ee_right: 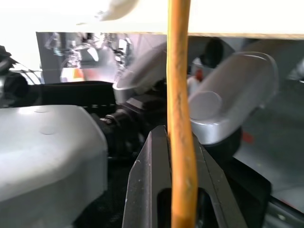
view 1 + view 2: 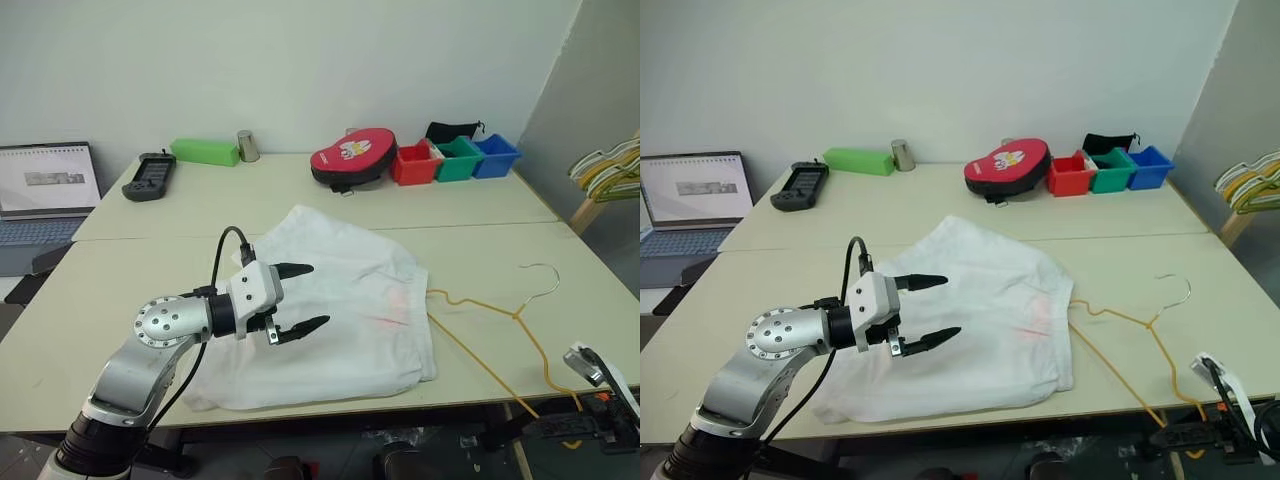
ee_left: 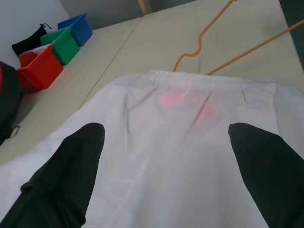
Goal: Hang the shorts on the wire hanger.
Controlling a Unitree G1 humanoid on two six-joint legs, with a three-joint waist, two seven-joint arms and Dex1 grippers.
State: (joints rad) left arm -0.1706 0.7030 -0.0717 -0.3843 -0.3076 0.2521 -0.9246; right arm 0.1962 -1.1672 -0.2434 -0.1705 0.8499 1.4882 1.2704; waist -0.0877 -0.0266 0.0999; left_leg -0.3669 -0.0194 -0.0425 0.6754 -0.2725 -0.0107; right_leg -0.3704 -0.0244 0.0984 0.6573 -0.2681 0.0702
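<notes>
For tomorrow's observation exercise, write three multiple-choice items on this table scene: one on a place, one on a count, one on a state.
1. Where does the wire hanger lie?
A. on the shorts
B. beside the shorts, at the waistband side
C. in a bin

2. How many small bins stand in the back row?
A. two
B. three
C. five

3. The left gripper's fingers are:
A. open above the shorts
B. shut on the shorts
C. shut on the hanger

Key: B, the wire runs away from the waistband; B, red bin, green bin, blue bin; A, fingers apart, nothing between.
</notes>
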